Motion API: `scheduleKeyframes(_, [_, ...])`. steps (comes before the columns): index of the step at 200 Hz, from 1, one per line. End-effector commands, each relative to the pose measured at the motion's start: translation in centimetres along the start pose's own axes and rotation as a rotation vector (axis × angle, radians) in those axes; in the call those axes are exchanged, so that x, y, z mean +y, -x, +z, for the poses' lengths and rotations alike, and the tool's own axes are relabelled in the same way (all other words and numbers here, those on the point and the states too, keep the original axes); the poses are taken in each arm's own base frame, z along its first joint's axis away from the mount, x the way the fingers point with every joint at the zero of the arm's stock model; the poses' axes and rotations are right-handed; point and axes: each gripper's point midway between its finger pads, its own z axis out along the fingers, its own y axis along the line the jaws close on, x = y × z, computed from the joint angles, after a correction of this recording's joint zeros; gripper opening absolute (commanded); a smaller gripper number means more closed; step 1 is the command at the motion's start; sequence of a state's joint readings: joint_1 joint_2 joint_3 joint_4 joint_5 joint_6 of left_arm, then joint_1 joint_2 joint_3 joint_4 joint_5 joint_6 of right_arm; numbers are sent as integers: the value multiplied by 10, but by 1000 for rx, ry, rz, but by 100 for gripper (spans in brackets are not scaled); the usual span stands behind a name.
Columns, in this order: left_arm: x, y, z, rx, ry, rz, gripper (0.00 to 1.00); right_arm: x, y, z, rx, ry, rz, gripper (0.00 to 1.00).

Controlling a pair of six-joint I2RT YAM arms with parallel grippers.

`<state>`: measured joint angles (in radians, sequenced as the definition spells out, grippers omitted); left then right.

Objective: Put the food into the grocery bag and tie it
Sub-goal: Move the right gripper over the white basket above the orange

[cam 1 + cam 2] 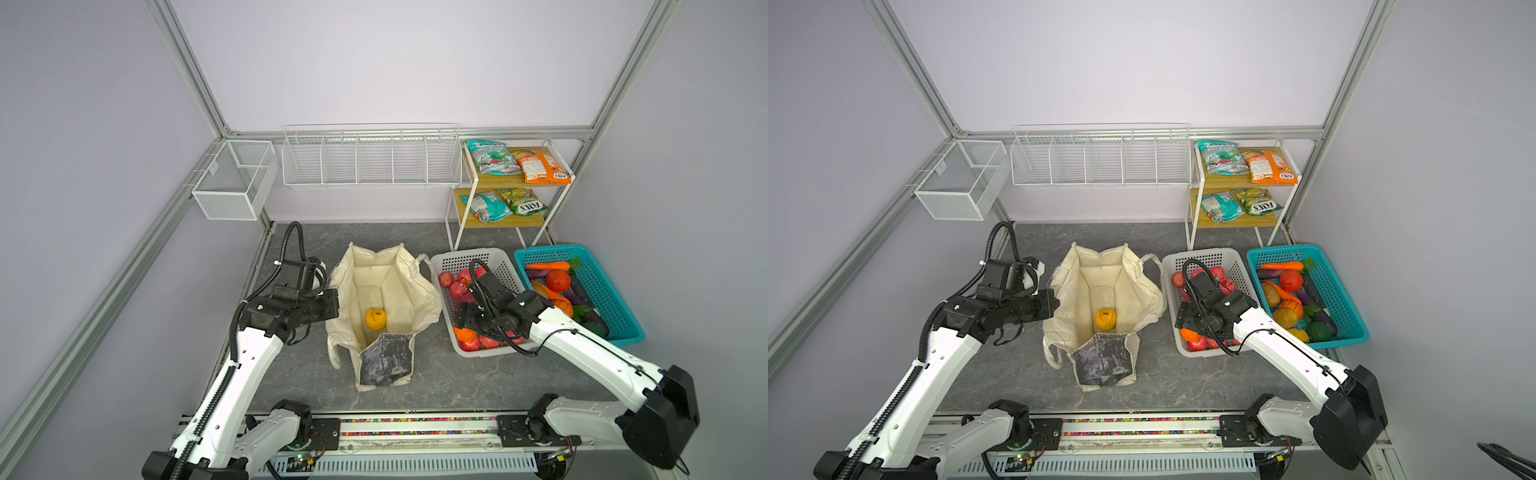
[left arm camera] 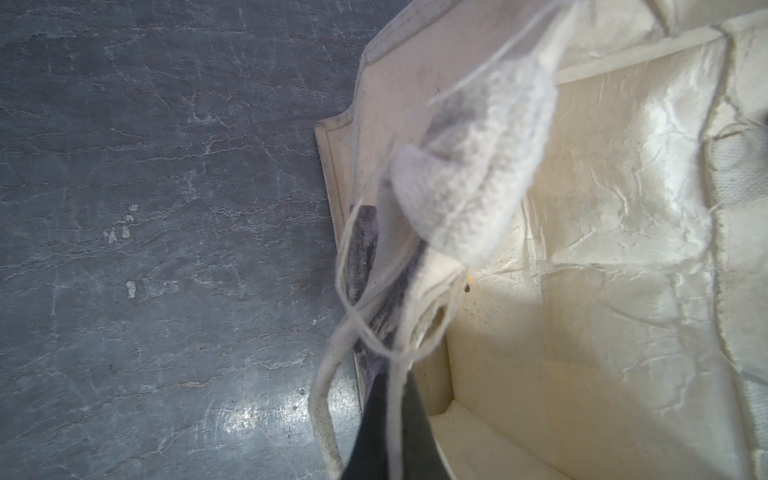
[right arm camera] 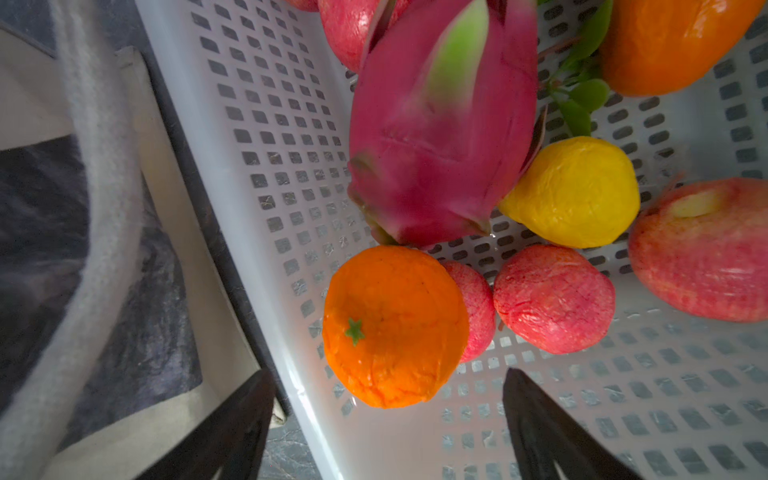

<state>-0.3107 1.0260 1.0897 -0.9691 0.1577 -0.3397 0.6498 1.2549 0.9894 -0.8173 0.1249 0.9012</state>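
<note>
Cream canvas tote (image 1: 419,286) stands open, my left gripper (image 1: 336,305) pinched shut on its rim. White basket (image 1: 457,259) beside it: dragon fruit (image 3: 440,137), orange (image 3: 395,328), my right gripper (image 3: 388,374) spread wide above them, empty. Bumpy yellow-orange fruit (image 1: 375,319) lies inside tote.

Before you: the grocery bag (image 2: 602,216), cream woven cloth with a crinkled, shiny lining; the bench (image 2: 166,208), grey stone-look, faintly glossy; the white basket (image 3: 270,166), smooth perforated plastic; the large orange (image 3: 395,328), matt and dimpled; the dragon fruit (image 3: 436,145), waxy-smooth.
</note>
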Motion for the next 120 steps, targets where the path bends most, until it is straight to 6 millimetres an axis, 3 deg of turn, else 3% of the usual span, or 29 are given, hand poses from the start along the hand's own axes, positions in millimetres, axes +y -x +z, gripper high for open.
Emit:
scheduleKeyframes(1, [2,-11,0,34,2,-1,0,1,-1,11,16,10,46,89])
scheduleKeyframes(120, [2,-13,5,39,1,-1,0,-13,-8,34,54,-30,97,89])
